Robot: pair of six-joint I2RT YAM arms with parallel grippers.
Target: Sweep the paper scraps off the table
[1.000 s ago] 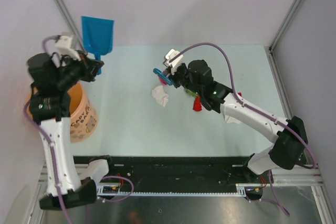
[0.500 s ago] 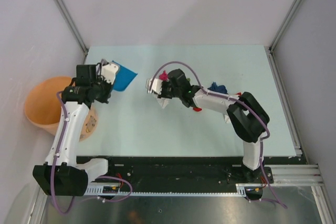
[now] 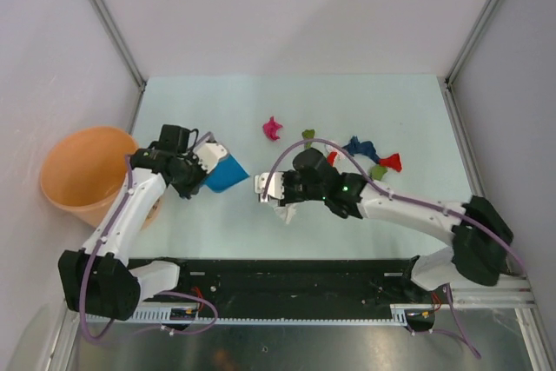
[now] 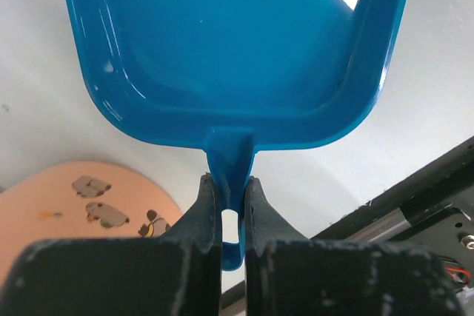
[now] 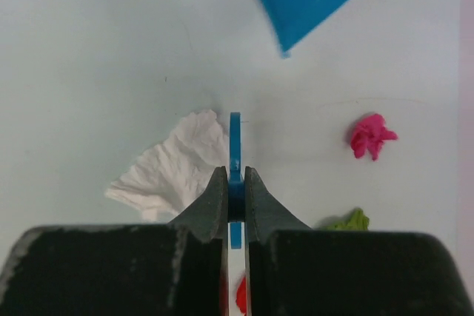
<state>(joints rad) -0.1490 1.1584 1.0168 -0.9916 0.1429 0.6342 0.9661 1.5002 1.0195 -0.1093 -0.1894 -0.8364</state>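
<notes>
Clamping thin handle of glossy blue plastic dustpan (image 4: 237,42) in left end effector (image 4: 231,184); pinching flat blue brush (image 5: 235,132) in right end effector (image 5: 234,177), beside crumpled white paper scrap (image 5: 174,168) on smooth mint surface (image 5: 89,49).

The left arm (image 3: 111,225) and right arm (image 3: 408,210) are being shown as white tubular links joined by bulky black joint housings. A lilac cable (image 3: 314,140) is being looped along each arm. A small green light (image 3: 346,187) is being displayed on the right arm. The left gripper (image 4: 226,183) and right gripper (image 5: 235,175) are being seen with matte black, scuffed, tapering fingers.
</notes>
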